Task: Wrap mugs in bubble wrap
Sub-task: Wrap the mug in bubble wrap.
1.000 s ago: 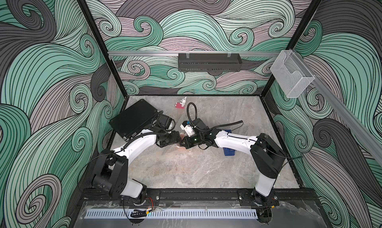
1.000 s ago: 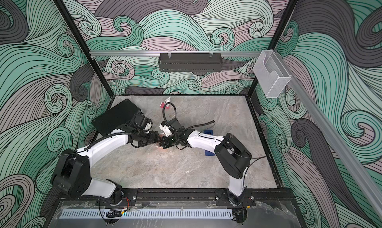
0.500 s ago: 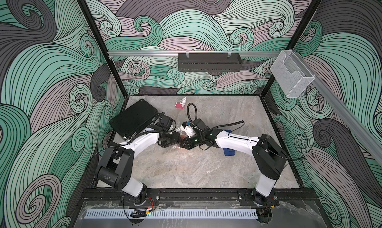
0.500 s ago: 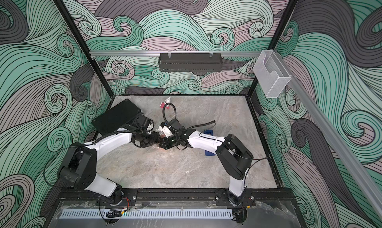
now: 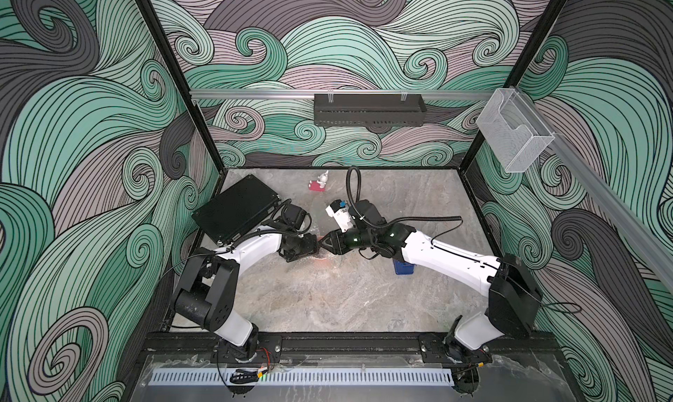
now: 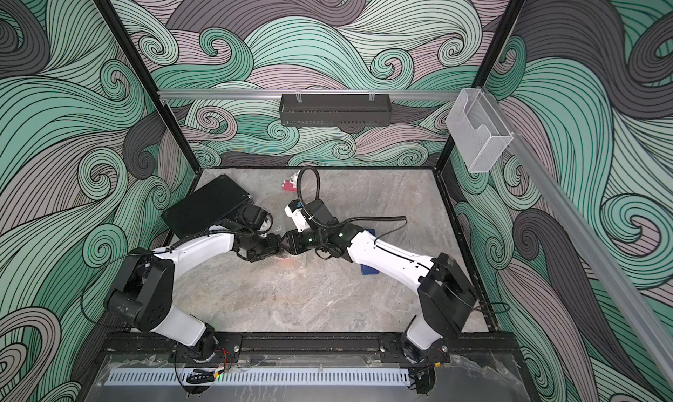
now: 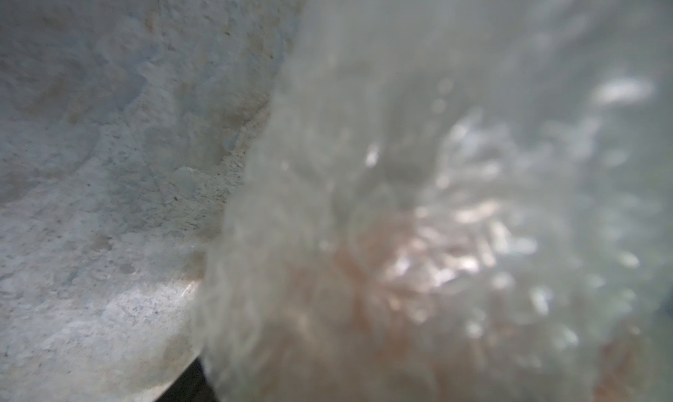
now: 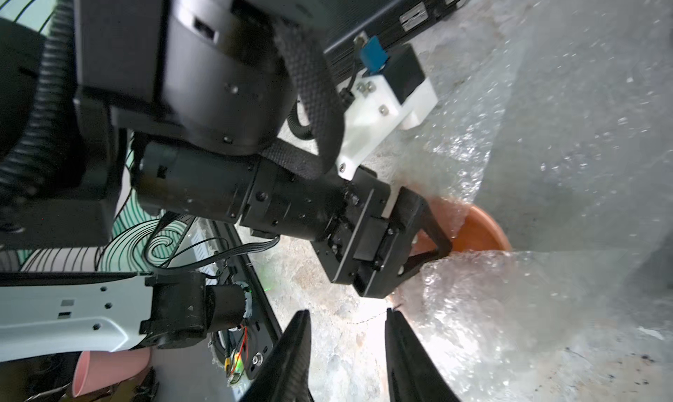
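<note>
Both of my arms meet at the mug [image 8: 480,232], which sits near the middle of the counter [image 5: 327,302].

From the right wrist I see the orange mug partly bundled in the bubble wrap [image 8: 546,163], with its rim bare. The left gripper [image 5: 316,245] comes in from the left and its tip touches that rim at the edge of the wrap. I cannot tell whether its fingers are gripping. The right gripper [image 8: 346,311] faces it from the right, just beside the mug. Its fingers [image 8: 291,356] are parted and have only bare counter between them. The left wrist view is mostly blurred wrap with an orange tint. A black case [image 5: 236,209] lies far left, a red-and-white figurine [image 5: 318,184] stands at the far edge, and a blue tape dispenser [image 5: 402,268] sits under my right arm.
</note>
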`<action>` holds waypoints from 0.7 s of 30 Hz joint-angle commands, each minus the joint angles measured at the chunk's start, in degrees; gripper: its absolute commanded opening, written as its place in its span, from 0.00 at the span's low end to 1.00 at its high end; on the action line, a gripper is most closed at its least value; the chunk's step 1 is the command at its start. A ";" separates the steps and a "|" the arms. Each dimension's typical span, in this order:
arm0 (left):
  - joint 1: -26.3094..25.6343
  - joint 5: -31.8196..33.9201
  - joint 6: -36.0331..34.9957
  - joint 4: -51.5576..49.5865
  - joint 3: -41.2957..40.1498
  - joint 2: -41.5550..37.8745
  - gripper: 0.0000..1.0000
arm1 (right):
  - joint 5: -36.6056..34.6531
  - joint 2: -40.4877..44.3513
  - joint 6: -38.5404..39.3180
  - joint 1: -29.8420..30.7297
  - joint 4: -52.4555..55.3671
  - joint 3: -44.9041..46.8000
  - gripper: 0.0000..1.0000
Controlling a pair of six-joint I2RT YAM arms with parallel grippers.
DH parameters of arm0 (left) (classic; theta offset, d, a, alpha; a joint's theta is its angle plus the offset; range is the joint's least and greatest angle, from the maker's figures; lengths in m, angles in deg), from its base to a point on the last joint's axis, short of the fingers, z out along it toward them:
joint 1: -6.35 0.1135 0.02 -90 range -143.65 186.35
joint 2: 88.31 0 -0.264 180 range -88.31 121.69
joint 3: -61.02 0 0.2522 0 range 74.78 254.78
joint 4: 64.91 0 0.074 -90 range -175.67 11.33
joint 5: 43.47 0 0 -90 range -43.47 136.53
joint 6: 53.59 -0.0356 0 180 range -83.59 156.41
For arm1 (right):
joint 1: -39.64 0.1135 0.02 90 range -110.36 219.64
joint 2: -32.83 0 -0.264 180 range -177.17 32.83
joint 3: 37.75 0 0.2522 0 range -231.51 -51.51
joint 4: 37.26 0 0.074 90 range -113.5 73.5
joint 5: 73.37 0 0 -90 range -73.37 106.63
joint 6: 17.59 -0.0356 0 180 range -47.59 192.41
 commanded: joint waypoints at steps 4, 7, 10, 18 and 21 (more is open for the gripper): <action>-0.33 0.82 -0.73 -1.56 0.69 0.42 0.75 | -5.28 -0.05 -2.79 -3.46 4.87 4.87 0.35; -0.32 0.82 -0.67 -1.55 0.70 0.55 0.75 | -3.35 -1.49 -3.18 -3.47 4.74 5.33 0.32; -0.28 0.65 -0.69 -1.72 0.93 0.25 0.75 | -1.01 -4.26 -3.28 -3.07 4.22 3.90 0.23; -0.33 0.38 -1.00 -1.94 0.97 -1.22 0.75 | 0.51 -9.24 -2.91 -1.34 5.15 -1.35 0.14; -0.29 0.30 -1.04 -1.99 0.99 -1.49 0.75 | 0.59 -10.09 -2.69 -1.07 5.74 -2.35 0.15</action>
